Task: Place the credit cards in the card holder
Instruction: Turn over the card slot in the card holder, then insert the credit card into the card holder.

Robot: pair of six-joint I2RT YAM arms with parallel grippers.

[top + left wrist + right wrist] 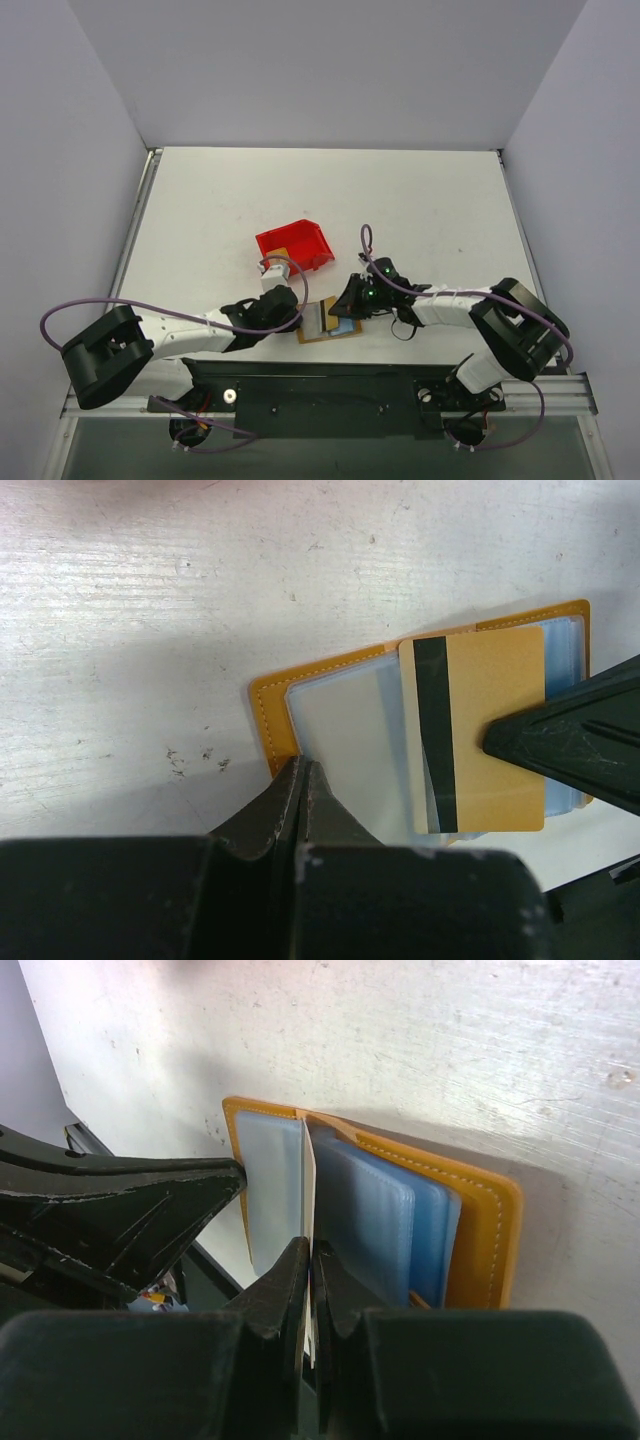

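Note:
The card holder lies open on the table, orange cover down, clear and blue sleeves fanned up. One golden credit card with a black stripe is over its right half, and my right gripper is shut on the card's edge. Seen from the right wrist, that card stands edge-on between the sleeves, pinched by the right gripper. My left gripper is shut with nothing visible between its jaws, its tip resting on the holder's left edge. From above, both grippers meet over the holder.
A red plastic bin stands just behind the left gripper, with a tan flat piece showing inside it. The table's near edge and the black base rail run close below the holder. White walls enclose the table.

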